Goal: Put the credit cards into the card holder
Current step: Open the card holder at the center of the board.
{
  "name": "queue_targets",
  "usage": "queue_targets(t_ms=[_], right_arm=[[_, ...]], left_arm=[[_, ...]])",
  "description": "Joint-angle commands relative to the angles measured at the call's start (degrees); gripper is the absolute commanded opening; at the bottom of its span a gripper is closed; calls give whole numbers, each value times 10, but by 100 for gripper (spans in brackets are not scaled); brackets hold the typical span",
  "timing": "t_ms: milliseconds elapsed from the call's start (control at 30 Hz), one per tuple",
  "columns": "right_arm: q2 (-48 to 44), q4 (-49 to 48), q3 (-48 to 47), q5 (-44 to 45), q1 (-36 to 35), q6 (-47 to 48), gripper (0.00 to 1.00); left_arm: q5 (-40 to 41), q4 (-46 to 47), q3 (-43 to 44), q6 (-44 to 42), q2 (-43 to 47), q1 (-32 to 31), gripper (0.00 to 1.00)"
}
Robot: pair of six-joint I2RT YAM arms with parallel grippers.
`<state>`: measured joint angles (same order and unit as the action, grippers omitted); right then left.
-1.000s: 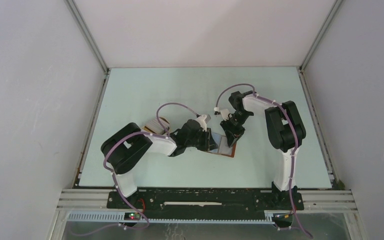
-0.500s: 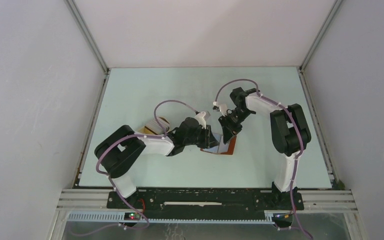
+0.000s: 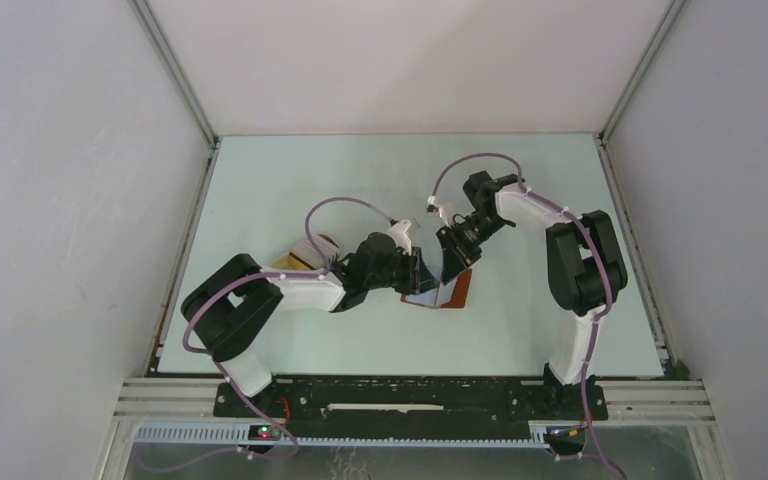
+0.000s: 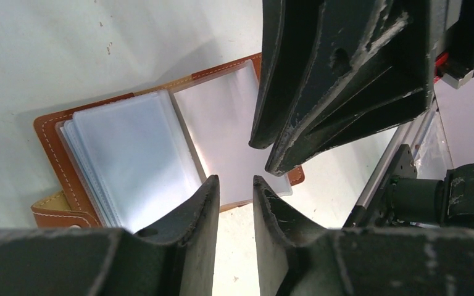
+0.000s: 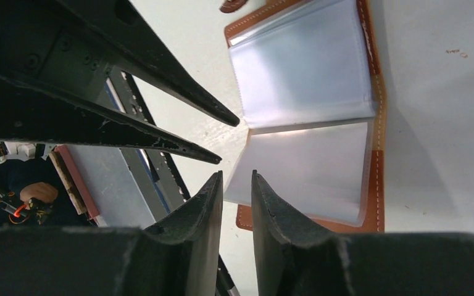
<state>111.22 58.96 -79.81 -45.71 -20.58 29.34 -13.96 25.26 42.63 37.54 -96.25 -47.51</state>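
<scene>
1. Left wrist view: the card holder (image 4: 52,145) lies open flat on the table (image 4: 37,49), just ahead of and below the left gripper (image 4: 234,182). Clear sleeves are fanned on one half, a single page on the other.
2. Left jaws stand at a narrow gap with nothing between them. The right gripper (image 4: 262,158) points in from opposite, tips over the single page and close to the left tips.
3. Right wrist view: same picture mirrored. The right gripper (image 5: 236,176) has a small gap and holds nothing. The card holder (image 5: 376,179) is directly under its tips, and the left gripper (image 5: 225,140) is just beside.
4. My read: both tools are lifting away from the holder, the right one drawing back. No card is in hand or in any sleeve yet.
5. Credit cards: not resolvable. A tan tray (image 3: 310,248) sits well behind the left gripper (image 3: 418,272), by its forearm, contents too small to tell.
6. Versus a second ago, top view: the left gripper has lifted a little, the right gripper (image 3: 452,266) has shifted slightly leftward, and the card holder (image 3: 457,292) looks squarer, less skewed.
</scene>
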Motion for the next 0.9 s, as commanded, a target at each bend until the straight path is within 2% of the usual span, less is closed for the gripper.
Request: queue_targets(t_ms=[0, 667, 867], right_arm=[[-38, 8, -7, -42, 8, 15, 32], [-71, 14, -6, -72, 27, 26, 32], [-139, -2, -6, -41, 30, 26, 32]], left_arm=[[-4, 6, 3, -9, 24, -3, 32], [-7, 4, 7, -11, 25, -4, 32], [-10, 2, 6, -23, 33, -5, 32]])
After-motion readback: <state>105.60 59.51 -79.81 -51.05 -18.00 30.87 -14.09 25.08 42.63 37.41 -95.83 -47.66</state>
